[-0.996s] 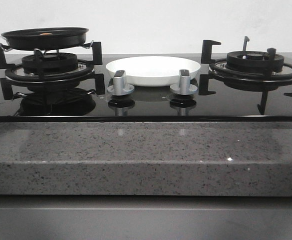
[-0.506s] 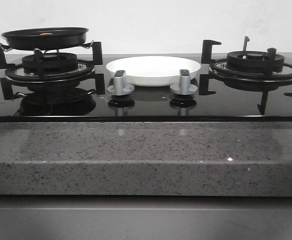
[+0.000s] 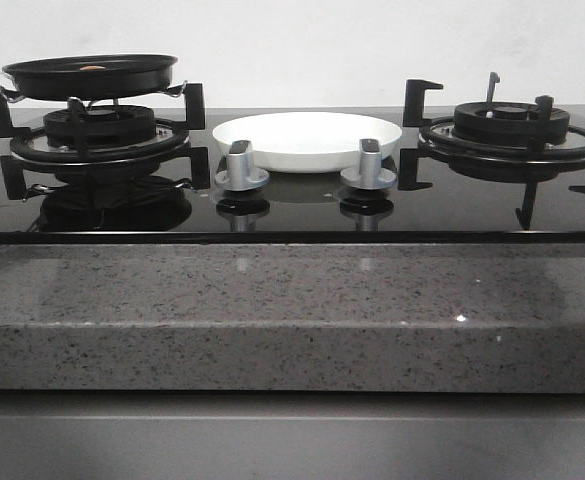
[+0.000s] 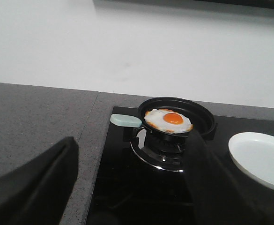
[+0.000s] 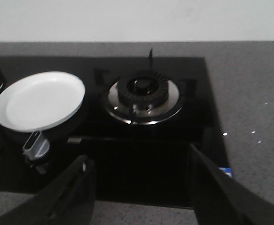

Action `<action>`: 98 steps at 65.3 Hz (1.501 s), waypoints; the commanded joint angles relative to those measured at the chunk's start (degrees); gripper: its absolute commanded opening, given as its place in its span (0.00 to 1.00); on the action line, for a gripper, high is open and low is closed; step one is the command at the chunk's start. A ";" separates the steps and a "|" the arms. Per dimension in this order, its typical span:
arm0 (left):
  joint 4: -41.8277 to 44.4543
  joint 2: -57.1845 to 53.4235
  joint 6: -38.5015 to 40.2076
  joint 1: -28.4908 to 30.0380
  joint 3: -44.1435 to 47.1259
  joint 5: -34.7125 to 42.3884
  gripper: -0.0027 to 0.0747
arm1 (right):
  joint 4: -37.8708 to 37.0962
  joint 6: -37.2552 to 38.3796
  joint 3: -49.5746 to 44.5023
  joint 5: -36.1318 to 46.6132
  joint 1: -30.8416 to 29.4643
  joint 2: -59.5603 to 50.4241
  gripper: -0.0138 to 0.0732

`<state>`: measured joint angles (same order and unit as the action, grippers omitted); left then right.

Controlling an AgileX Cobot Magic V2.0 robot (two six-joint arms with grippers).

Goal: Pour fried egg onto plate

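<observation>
The fried egg [image 4: 168, 121], white with an orange yolk, lies in a black frying pan [image 4: 198, 112] on the left burner. The pan's mint-green handle [image 4: 126, 120] sticks out to the side. In the front view the pan [image 3: 90, 76] shows only its rim and a speck of the egg [image 3: 92, 67]. The plate [image 3: 307, 140] stands bare in the middle of the hob, between the burners. My left gripper [image 4: 133, 138] is open, short of the pan and touching nothing. My right gripper [image 5: 140, 157] is open over the hob's front edge, with the plate [image 5: 38, 101] off to one side.
Two silver knobs [image 3: 242, 165] [image 3: 369, 165] stand right in front of the plate. The right burner [image 3: 512, 125] has raised black pan supports and carries nothing. A speckled grey stone counter [image 3: 292, 300] surrounds the black glass hob. A white wall is close behind.
</observation>
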<state>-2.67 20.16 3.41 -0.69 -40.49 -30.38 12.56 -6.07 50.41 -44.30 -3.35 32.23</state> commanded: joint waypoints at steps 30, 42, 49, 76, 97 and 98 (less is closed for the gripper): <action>-0.08 1.04 0.04 -0.02 -1.66 4.98 0.66 | 14.59 -19.90 19.71 -7.90 15.11 33.41 0.68; -0.08 1.04 0.04 -0.02 -1.66 4.98 0.66 | 12.47 -17.54 29.23 -9.12 15.73 44.77 0.68; -0.08 1.04 0.04 -0.02 -1.66 4.98 0.66 | 9.49 -14.71 35.43 -10.31 15.73 51.21 0.68; -0.08 1.04 0.04 -0.02 -1.66 4.98 0.66 | -2.05 -2.26 59.38 -22.11 17.84 72.24 0.68; -0.08 1.04 0.04 -0.02 -1.66 4.98 0.66 | -2.47 2.36 72.33 -28.24 16.79 85.05 0.68; -0.08 1.04 0.04 -0.02 -1.66 4.98 0.66 | -2.47 2.74 72.71 -28.33 16.63 85.49 0.68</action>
<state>-2.63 20.16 3.41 -0.69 -40.49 -30.38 10.11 -4.79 119.42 -70.93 14.29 118.62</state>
